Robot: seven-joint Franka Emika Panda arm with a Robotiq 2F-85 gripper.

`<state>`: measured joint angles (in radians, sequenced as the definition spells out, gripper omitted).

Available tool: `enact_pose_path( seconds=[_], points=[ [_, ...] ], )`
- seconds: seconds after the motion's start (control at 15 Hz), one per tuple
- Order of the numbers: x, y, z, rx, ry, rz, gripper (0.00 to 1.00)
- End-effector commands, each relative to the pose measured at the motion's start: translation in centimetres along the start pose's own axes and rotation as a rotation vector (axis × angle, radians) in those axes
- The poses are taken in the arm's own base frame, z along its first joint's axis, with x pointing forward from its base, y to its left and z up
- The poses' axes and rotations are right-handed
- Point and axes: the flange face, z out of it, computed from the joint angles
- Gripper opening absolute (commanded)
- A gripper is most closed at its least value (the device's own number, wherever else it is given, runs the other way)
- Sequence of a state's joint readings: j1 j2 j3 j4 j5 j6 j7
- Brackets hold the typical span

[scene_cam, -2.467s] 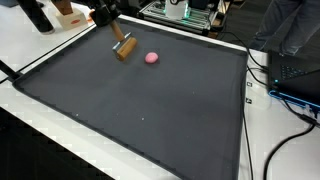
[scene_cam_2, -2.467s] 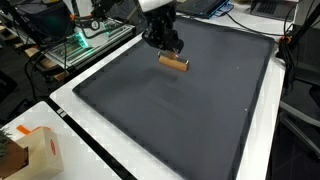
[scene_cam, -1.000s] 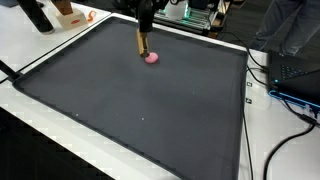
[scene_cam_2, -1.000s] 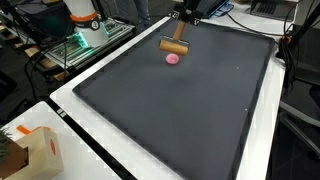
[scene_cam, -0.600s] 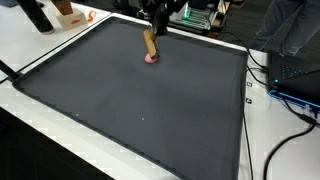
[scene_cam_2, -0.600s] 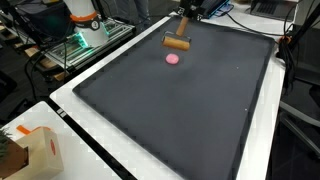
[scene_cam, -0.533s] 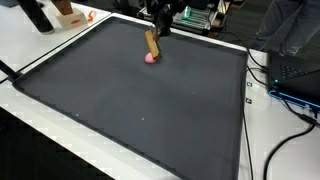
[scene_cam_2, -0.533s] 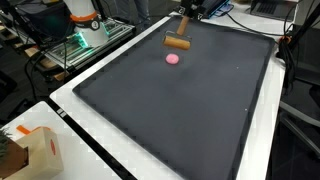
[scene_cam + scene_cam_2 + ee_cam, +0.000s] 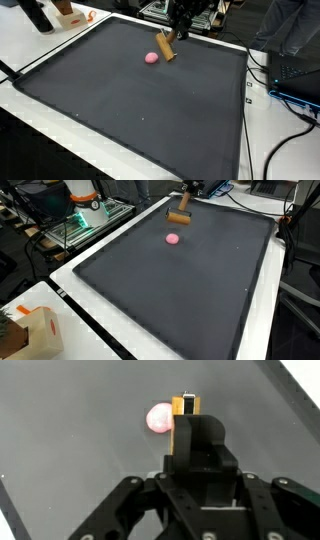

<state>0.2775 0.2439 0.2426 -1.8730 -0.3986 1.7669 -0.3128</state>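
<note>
Wooden roller [image 9: 165,47] stays clamped in my gripper [image 9: 170,37] above the black mat [image 9: 150,110]. Half a second ago it hung behind the pink ball [image 9: 151,57]; now it hangs at the ball's two o'clock.

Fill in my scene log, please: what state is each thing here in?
black mat: lying flat.
pincer: shut on the wooden roller.
wooden roller: gripped, tilted, seemingly off the black mat.
pink ball: loose on the black mat, beside the wooden roller, not gripped.
cardboard box: standing off the black mat.
</note>
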Motion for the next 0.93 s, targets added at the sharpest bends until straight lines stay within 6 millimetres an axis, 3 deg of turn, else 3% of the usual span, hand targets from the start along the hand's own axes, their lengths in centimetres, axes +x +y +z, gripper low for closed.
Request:
enact_pose_path(
  seconds=[0.0,0.47,0.87],
  points=[
    [0.4,-2.5,0.1,-0.053,-0.002,-0.047,0.24],
    [1.4,-5.8,1.1,-0.065,0.029,-0.074,0.24],
    [1.7,-6.0,1.2,-0.058,0.082,-0.007,0.24]
  ],
)
